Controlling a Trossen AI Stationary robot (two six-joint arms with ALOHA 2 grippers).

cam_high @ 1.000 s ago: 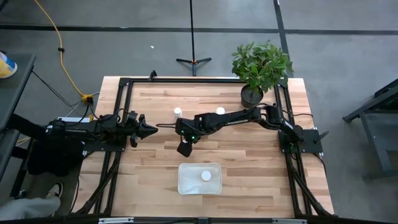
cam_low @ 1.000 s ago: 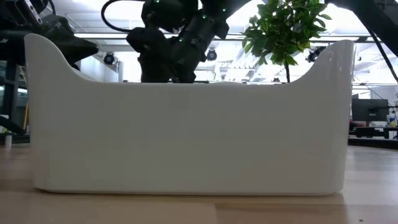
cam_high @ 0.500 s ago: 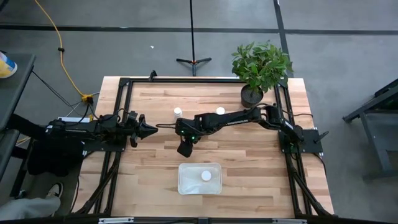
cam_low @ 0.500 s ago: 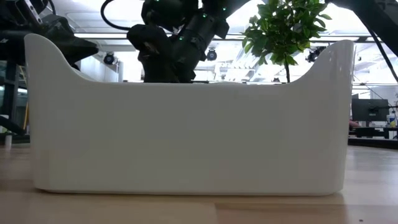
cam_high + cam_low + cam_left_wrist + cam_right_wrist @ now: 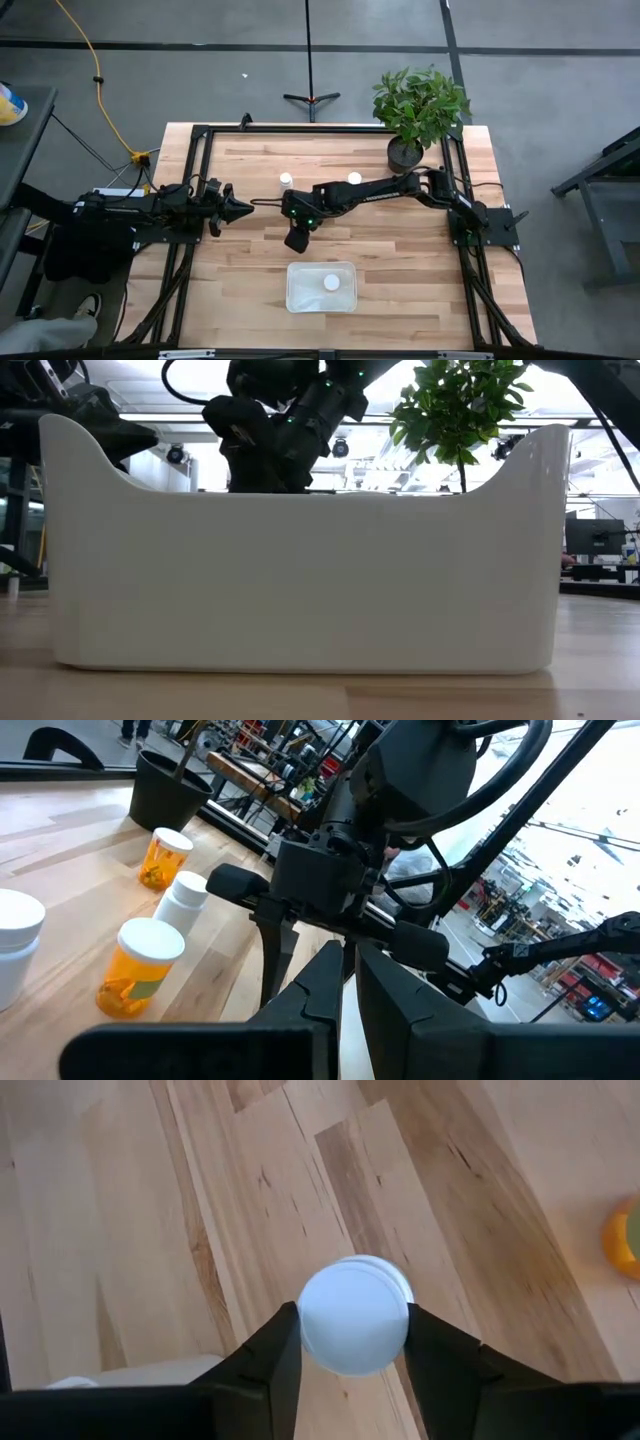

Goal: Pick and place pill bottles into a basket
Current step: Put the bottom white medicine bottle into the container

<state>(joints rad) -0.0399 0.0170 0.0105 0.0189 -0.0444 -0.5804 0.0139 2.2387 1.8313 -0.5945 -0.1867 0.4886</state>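
Right gripper (image 5: 352, 1342) over mid-table, fingers clamped on white-capped pill bottle (image 5: 353, 1317), short of shallow white rectangular basket (image 5: 321, 287). One white-capped bottle (image 5: 331, 282) inside basket. Left gripper (image 5: 243, 207) at table's left, fingers together. Two amber bottles (image 5: 286, 179) stand beyond.

One camera hangs overhead, looking straight down on the whole worktop (image 5: 400, 240) and the floor around it. Another sits at worktop height, hard up against the basket (image 5: 300, 580), whose white wall fills most of its view; the overhead one sees that same basket (image 5: 321, 287) near the front edge. The left wrist camera looks level across the boards toward the right arm. The right wrist camera points steeply down, close above the wood, catching a corner of the basket.
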